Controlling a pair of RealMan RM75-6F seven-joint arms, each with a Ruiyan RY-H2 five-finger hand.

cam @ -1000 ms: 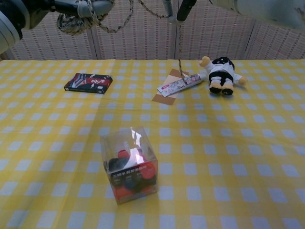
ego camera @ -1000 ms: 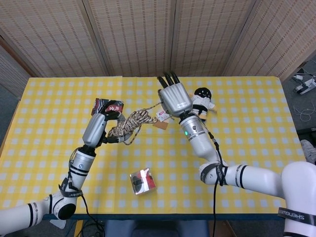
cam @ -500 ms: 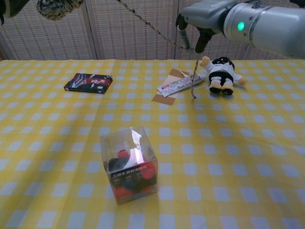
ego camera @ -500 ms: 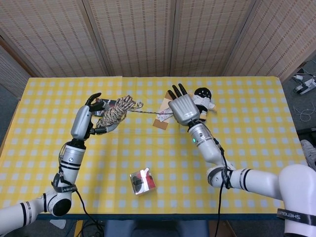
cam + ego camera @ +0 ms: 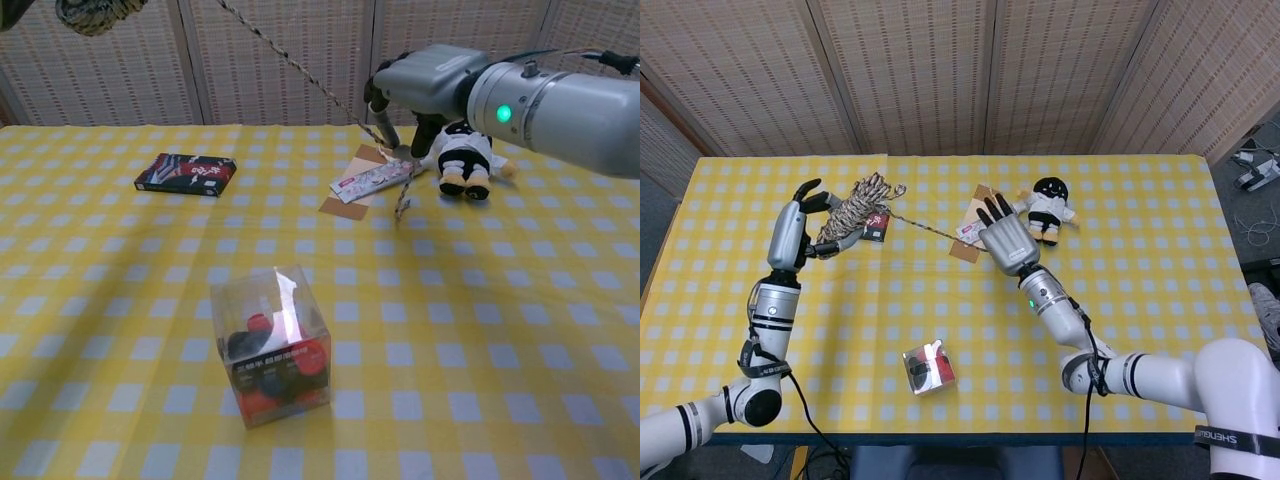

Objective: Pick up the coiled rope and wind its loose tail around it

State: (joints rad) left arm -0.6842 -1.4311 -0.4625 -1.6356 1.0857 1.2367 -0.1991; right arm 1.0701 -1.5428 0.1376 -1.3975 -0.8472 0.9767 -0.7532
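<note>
Both hands have pulled further apart since a second ago, so the loose tail [image 5: 930,229] now runs taut between them. Right hand [image 5: 1005,240] has dropped lower and pinches the tail, other fingers straight. Left hand [image 5: 805,224] grips the coiled rope [image 5: 852,207] up above the yellow checked table [image 5: 1140,300], over the red-and-black packet [image 5: 186,173].

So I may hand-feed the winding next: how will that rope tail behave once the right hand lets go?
Probably floppy: past the right hand the loose tail dangles limp toward the table. The span to the coiled rope in the left hand runs straight, likely only under tension. It looks light.
</note>
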